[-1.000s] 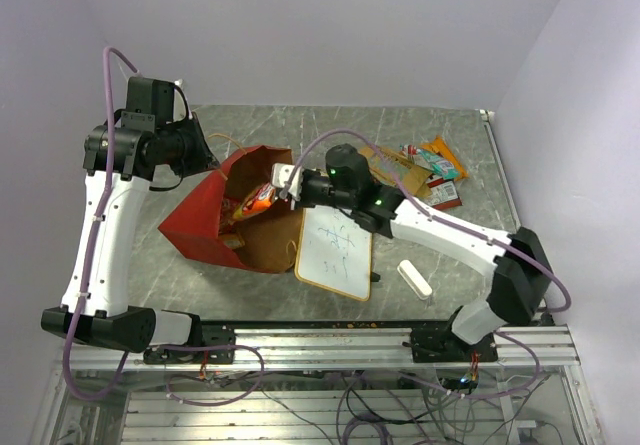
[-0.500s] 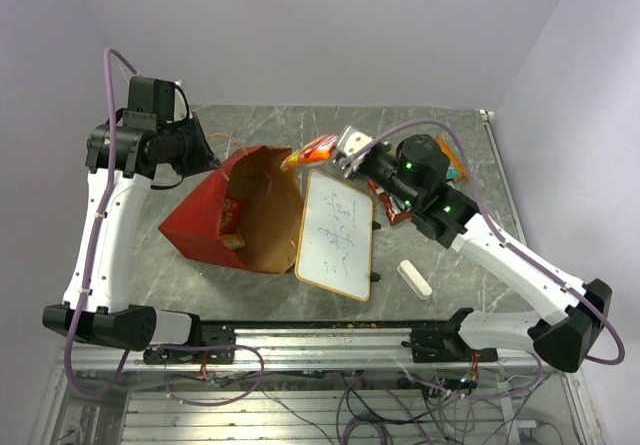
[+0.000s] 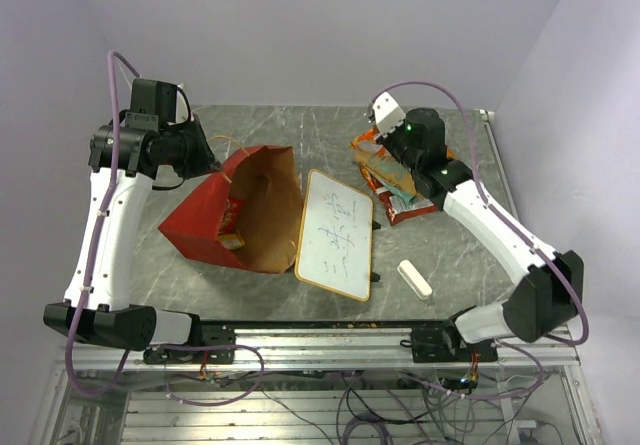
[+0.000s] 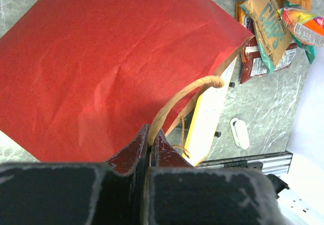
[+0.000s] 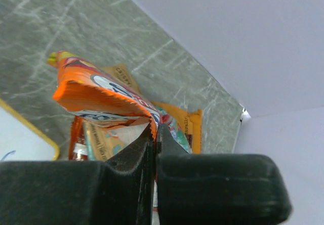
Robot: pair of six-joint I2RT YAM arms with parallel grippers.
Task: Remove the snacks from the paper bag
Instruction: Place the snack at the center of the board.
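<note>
Bag (image 3: 240, 210): red outside, brown inside, lying on its side on the left half of the table (image 3: 450, 255). Its open mouth faces up and to the right. In the top view two small packets lie inside, near the mouth's lower edge.

Handle (image 4: 177, 98): a string loop arching off the bag's rim. The left gripper (image 4: 151, 141) is closed on its lower end, with the string pinched between the two dark fingers (image 4: 130, 149) above the red side of the bag (image 4: 111, 68).

Orange packet (image 5: 96, 96): out of the bag and gripped at one crimped edge by the right gripper (image 5: 154, 131), whose jaws are pressed together on the foil. In the top view it hangs just right of the middle of the table (image 3: 366, 142), over the far end of the pile.

Pile (image 3: 400, 185): several snacks lying together and overlapping on the right of the table, well apart from the bag. The left wrist view shows a brown-and-teal chip bag (image 4: 268, 28), a dark red packet and orange ones among them.

Whiteboard (image 3: 335, 233): wood-framed and marked with pen, lying between bag and pile, just beside the bag's mouth.

Eraser (image 3: 414, 278): a white block on the table, near the whiteboard's lower right corner.
</note>
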